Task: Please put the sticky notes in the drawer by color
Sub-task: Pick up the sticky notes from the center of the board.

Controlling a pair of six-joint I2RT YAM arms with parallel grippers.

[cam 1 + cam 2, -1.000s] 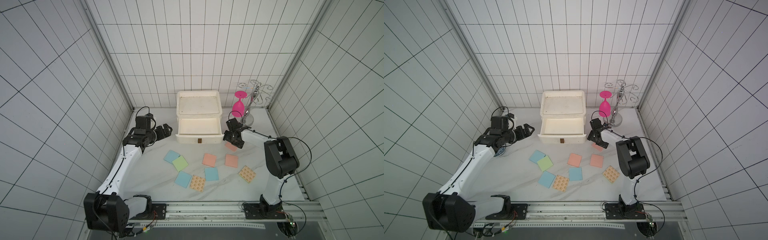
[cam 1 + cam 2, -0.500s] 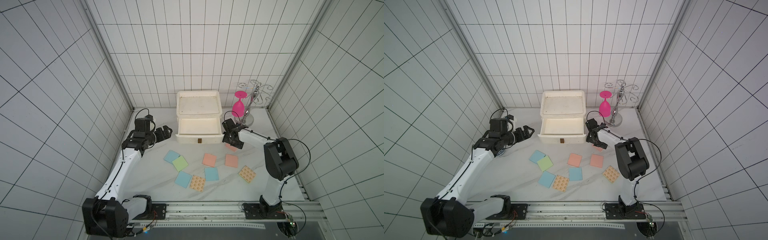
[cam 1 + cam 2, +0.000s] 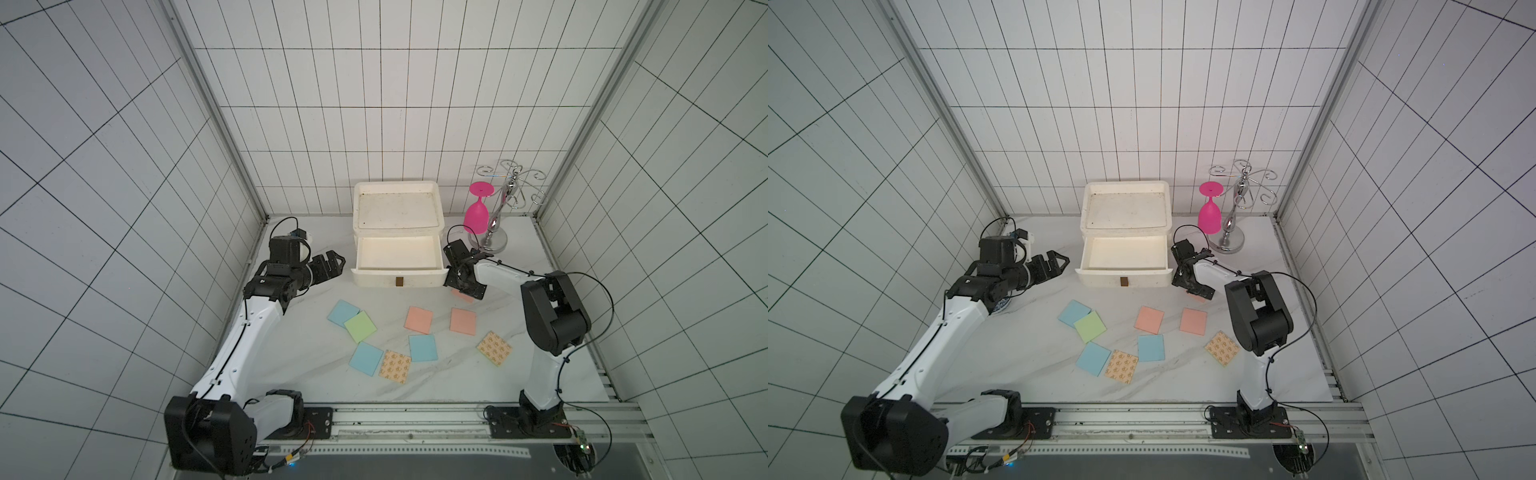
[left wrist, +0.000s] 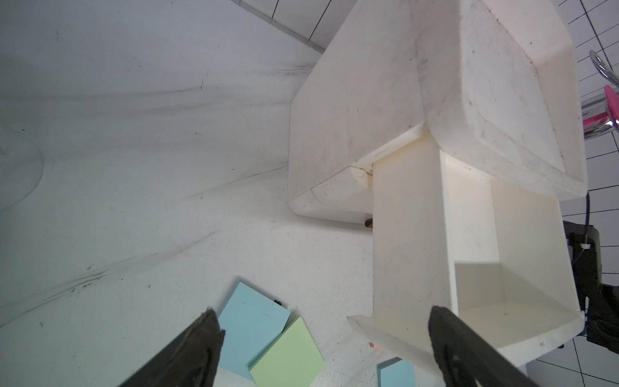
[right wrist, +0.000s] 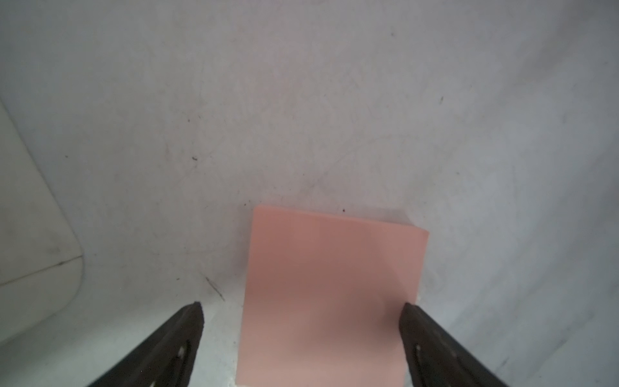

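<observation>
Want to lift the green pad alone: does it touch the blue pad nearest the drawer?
Touching. The left wrist view shows the green pad lying over part of that blue pad; both top views show the overlap too.

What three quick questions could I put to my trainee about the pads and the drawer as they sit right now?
1. True or false: the pulled-out drawer holds no pads.
2. Which colour is the pad lying between the right end effector's open fingertips? A salmon-pink, B light blue, C light green.
3. How many light blue pads lie on the table?
Key: 1 true; 2 A; 3 three.
</observation>
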